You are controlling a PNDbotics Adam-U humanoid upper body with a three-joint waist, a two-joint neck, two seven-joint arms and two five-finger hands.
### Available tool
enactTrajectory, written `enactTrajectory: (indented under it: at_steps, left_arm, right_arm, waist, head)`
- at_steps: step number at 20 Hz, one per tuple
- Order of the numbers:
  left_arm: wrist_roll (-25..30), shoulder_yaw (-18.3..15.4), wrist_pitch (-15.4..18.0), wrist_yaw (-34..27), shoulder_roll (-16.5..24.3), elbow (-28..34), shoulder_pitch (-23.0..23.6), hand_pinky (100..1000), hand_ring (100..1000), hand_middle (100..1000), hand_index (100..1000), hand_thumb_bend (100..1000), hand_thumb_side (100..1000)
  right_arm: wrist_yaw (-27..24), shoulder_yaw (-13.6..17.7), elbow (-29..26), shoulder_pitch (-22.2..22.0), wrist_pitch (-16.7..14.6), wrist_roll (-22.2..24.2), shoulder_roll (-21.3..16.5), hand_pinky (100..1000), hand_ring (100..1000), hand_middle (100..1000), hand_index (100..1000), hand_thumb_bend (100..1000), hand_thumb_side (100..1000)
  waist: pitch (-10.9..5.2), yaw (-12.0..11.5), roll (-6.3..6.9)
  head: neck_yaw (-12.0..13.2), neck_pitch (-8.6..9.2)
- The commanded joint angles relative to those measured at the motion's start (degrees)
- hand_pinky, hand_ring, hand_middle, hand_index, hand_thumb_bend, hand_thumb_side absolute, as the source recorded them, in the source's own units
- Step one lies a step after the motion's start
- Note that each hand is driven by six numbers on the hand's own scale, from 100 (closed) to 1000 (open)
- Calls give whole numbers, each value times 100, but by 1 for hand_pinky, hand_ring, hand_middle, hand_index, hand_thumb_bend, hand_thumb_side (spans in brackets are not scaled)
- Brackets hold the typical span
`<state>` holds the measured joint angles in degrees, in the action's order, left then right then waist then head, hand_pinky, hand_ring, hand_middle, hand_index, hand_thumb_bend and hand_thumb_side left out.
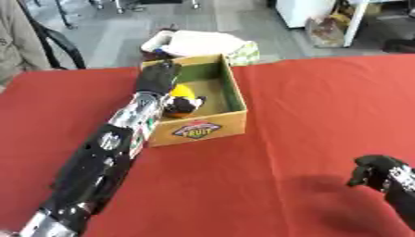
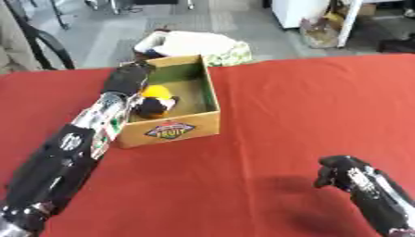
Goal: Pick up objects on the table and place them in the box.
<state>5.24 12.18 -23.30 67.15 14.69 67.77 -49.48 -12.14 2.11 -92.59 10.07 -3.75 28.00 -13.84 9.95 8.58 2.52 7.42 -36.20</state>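
Right hand (image 2: 339, 172) low near corner, fingers curled, empty. Left hand (image 1: 158, 75) over box (image 1: 212, 124) left wall, fingers' state unclear; yellow object (image 1: 183, 101) inside, partly hidden. Red table (image 1: 324, 106) open rightward.

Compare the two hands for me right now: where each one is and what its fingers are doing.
The left hand is stretched far forward over the cardboard box, at the yellow object inside; the right hand hangs low at the near right over bare red table. The left hand's fingers cannot be made out; the right hand's are curled and hold nothing. The left arm shows nearly whole, the right only near the wrist. Both are mostly black.
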Motion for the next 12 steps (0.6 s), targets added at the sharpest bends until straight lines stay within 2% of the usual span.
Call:
enactTrajectory:
  at_steps: [1,3,6,9,12]
  left_arm:
    - [-602,-248,-213,-797,245,597,-9,806,787,813,885,100,881]
    - [-1056,-425,-328,-1675,285,903,105,790,763,787,866,100,980]
    - [-1773,-644,-239,-3405,381,1286,344,774,748,772,855,100,1000]
    - [-2553,-771,128,-5003,542,1623,655,738,719,748,842,100,1000]
    - [-3058,-775,546,-6234,722,1948,973,724,707,739,840,100,1000]
  right_arm:
    - [34,33,-90,47,-1,2,-49,608,554,532,707,100,694]
    - [37,38,-89,38,1,1,-48,608,555,532,707,100,695]
    - [43,48,-89,29,3,-5,-50,608,555,532,707,100,694]
    - [43,57,-92,28,2,-13,-58,608,555,533,708,100,694]
    - [42,62,-94,25,5,-17,-58,608,554,532,707,100,693]
  waist:
    - [-82,-24,-18]
    - [-89,-49,-17]
    - [-94,-78,-10]
    - [-96,-111,-6]
    - [-101,-131,-3]
  head:
    - [-24,32]
    - [-46,30]
    - [-67,40]
    - [-95,39]
    - [-116,51]
